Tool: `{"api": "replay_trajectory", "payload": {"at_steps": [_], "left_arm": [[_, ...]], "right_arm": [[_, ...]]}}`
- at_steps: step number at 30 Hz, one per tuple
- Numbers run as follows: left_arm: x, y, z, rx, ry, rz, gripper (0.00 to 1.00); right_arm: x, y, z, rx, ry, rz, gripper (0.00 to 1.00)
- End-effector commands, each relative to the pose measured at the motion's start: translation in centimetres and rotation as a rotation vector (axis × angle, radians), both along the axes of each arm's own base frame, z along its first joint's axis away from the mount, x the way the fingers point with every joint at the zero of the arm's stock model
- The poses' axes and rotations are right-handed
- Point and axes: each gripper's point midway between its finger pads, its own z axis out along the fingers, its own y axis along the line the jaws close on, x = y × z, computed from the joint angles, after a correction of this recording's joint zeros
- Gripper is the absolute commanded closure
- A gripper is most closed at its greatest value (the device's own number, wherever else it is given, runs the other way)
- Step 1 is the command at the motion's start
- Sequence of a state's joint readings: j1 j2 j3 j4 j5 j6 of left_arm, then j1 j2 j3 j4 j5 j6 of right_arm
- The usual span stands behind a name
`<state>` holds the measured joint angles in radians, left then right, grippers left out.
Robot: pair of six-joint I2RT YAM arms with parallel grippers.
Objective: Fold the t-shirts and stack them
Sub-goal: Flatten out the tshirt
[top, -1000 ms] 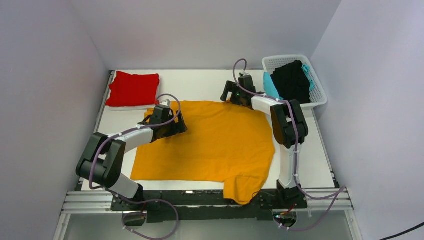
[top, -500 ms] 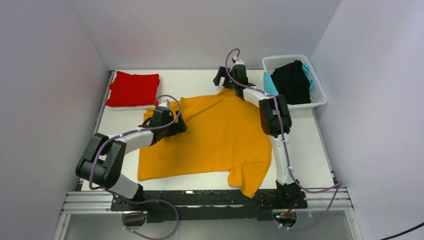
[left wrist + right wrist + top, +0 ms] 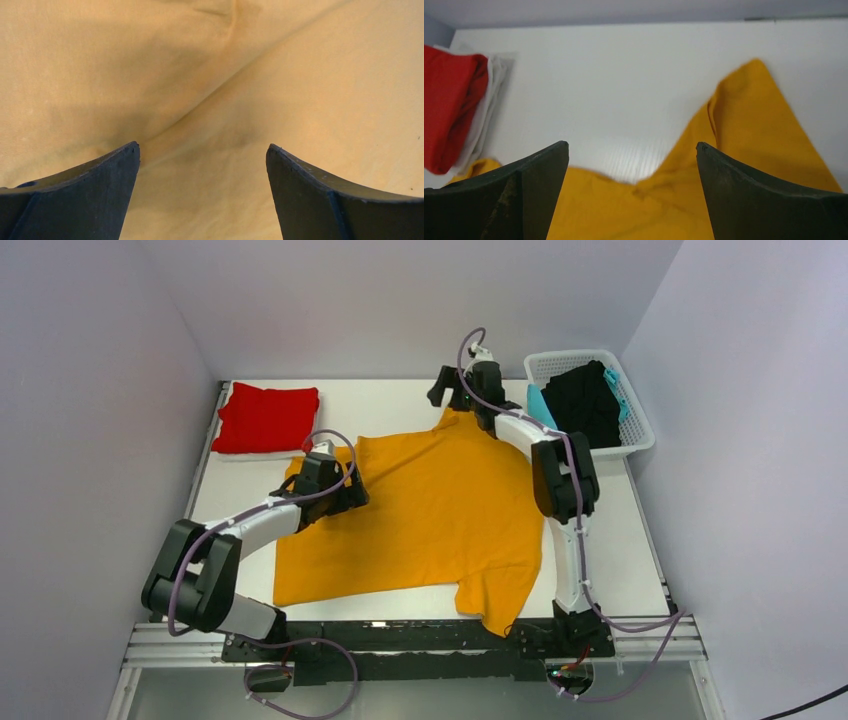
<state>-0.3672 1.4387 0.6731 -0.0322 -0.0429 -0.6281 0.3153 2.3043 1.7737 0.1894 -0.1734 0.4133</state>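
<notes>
An orange t-shirt (image 3: 440, 510) lies spread on the white table, one corner hanging over the near edge. My left gripper (image 3: 345, 490) is open, low over the shirt's left side; its view (image 3: 202, 150) shows only orange cloth between the jaws. My right gripper (image 3: 452, 400) is open above the shirt's far corner; in its view the orange cloth (image 3: 744, 130) and bare table lie between the jaws (image 3: 631, 150). A folded red t-shirt (image 3: 265, 418) lies on a white one at the far left, and also shows in the right wrist view (image 3: 449, 110).
A white basket (image 3: 640, 430) at the far right holds black (image 3: 585, 400) and teal (image 3: 541, 410) garments. Walls enclose the table on three sides. The metal rail (image 3: 400, 640) runs along the near edge.
The right gripper pulled the shirt's far corner away from the arms, then let go and now stands open above it. The shirt slid back from the near edge. The left gripper barely moved.
</notes>
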Motion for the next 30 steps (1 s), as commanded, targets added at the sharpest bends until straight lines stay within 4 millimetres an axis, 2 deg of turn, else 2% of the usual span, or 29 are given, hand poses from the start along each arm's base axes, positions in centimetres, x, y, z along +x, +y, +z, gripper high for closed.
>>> {"api": "replay_trajectory", "payload": {"at_steps": [1, 3, 5, 7, 11, 16, 20, 24, 30], "left_arm": [[2.2, -0.2, 4.1, -0.006, -0.106, 0.009, 0.01], [2.6, 0.1, 4.9, 0.005, -0.123, 0.025, 0.01], [3.0, -0.1, 5.8, -0.006, -0.152, 0.017, 0.01], [3.3, -0.4, 5.8, -0.012, -0.161, 0.012, 0.01], [4.9, -0.4, 5.2, 0.019, -0.136, 0.028, 0.01], [7.6, -1.1, 3.8, 0.007, -0.118, 0.035, 0.01], [10.1, -1.7, 2.0, 0.028, -0.073, 0.039, 0.01], [12.1, -2.3, -0.3, 0.043, -0.018, 0.039, 0.01], [16.5, -4.6, -1.7, 0.002, 0.012, 0.004, 0.01]], "right_arm": [[-4.5, -1.2, 2.0, 0.006, 0.075, 0.008, 0.0], [-7.1, -1.5, 0.7, 0.018, 0.136, 0.027, 0.0], [-9.8, -2.8, -0.2, 0.025, 0.16, -0.012, 0.0], [-12.3, -4.6, 0.0, 0.018, 0.16, -0.077, 0.0], [-17.0, -7.2, -3.5, -0.049, 0.298, -0.153, 0.0], [-20.2, -9.4, -8.1, -0.139, 0.469, -0.206, 0.0], [-20.7, -11.2, -10.8, -0.152, 0.573, -0.248, 0.0], [-20.4, -13.2, -11.8, -0.146, 0.623, -0.305, 0.0], [-19.7, -15.9, -13.0, -0.141, 0.687, -0.374, 0.0]]}}
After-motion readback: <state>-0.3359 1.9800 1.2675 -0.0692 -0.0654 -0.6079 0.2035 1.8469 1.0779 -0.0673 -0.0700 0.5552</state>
